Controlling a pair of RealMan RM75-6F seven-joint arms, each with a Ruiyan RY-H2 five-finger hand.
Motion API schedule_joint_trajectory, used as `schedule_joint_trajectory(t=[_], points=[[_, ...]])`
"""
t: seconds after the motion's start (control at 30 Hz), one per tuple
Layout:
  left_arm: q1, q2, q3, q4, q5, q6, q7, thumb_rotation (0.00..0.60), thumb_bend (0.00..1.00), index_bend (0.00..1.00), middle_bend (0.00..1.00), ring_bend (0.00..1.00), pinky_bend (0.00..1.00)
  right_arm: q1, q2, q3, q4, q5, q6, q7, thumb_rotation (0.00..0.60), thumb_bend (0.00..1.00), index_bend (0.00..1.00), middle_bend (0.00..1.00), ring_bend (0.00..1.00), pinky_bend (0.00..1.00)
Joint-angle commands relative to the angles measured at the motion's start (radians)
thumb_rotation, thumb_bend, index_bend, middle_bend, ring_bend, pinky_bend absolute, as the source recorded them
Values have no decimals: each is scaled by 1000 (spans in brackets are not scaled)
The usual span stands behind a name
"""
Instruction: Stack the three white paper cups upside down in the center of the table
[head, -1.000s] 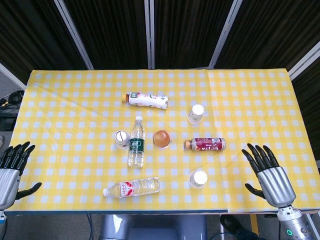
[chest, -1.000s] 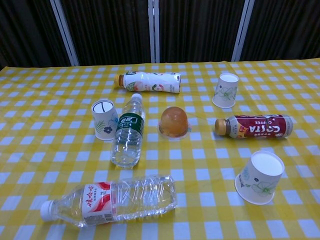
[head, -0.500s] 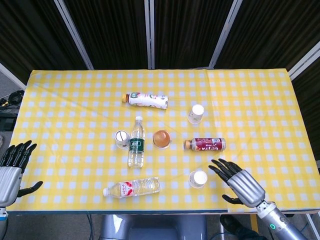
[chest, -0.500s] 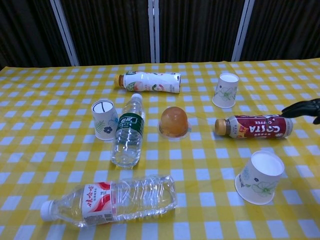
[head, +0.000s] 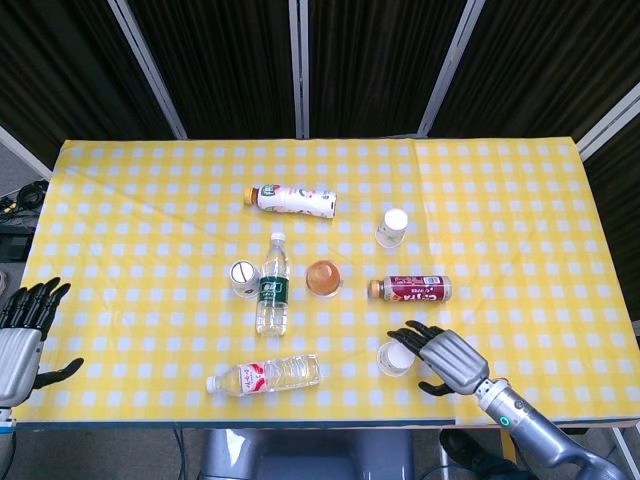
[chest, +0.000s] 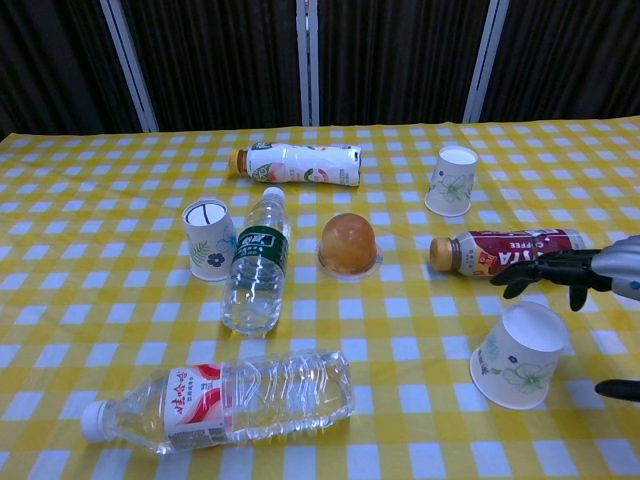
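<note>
A yellow-checked table (head: 120, 200) carries four bottles lying on their sides and one orange jelly cup (head: 323, 277) near its centre. A white yoghurt-drink bottle (head: 294, 200) lies toward the far edge. A green-labelled water bottle (head: 272, 285) lies just left of the jelly cup, a red coffee bottle (head: 411, 290) to its right. A red-labelled water bottle (head: 265, 375) lies near the front edge.

Right hand (head: 448, 356) just beside near cup (chest: 520, 355) (other cups (chest: 451, 181) (chest: 208, 238) farther back).
</note>
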Motion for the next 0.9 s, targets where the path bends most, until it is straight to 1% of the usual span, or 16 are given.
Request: schedule_joint_trajectory(t=[0.03,0.17,0.23,0.33,0.47,0.57,0.67,0.73,0.83,0.9], points=[[0,1,0,0,-1,0,-3,600,0,0,0,0,0,10,-23,5,15,19,-11,-1,600,184,159,211,163,385],[-1,1,1,0,-2,-2,-2,600,0,0,0,0,0,15,-46,6,32,27,-6,-2,600,243,306,281,203,411],[-2,1,1,0,-2,-4,-1,600,0,0,0,0,0,17,-58,7,39,32,-4,-2,600,278,347,313,228,432],[-2,1,2,0,-3,-4,-1,600,0,0,0,0,0,17,-73,3,50,33,5,-1,600,301,373,344,259,466],[-3,0,1,0,-7,-7,-2,600,0,0,0,0,0,19,-81,-1,53,27,24,8,600,318,388,361,270,468],[-4,0,1,0,-9,-8,-2,600,0,0,0,0,0,24,-82,8,49,25,39,9,600,319,389,362,271,468],[-5,0,0,0,-13,-10,-4,600,0,0,0,0,0,40,-80,33,32,34,46,5,600,320,389,361,271,468],[-7,1,-1,-1,-16,-13,-6,600,0,0,0,0,0,60,-79,60,13,46,40,-17,600,320,389,361,271,468],[-9,3,0,-3,-16,-17,-11,600,0,0,0,0,0,97,-90,110,-10,81,11,-74,600,319,389,358,271,467],[-9,4,0,-3,-15,-15,-13,600,0,0,0,0,0,127,-113,144,-8,113,-20,-126,600,319,390,355,271,466]])
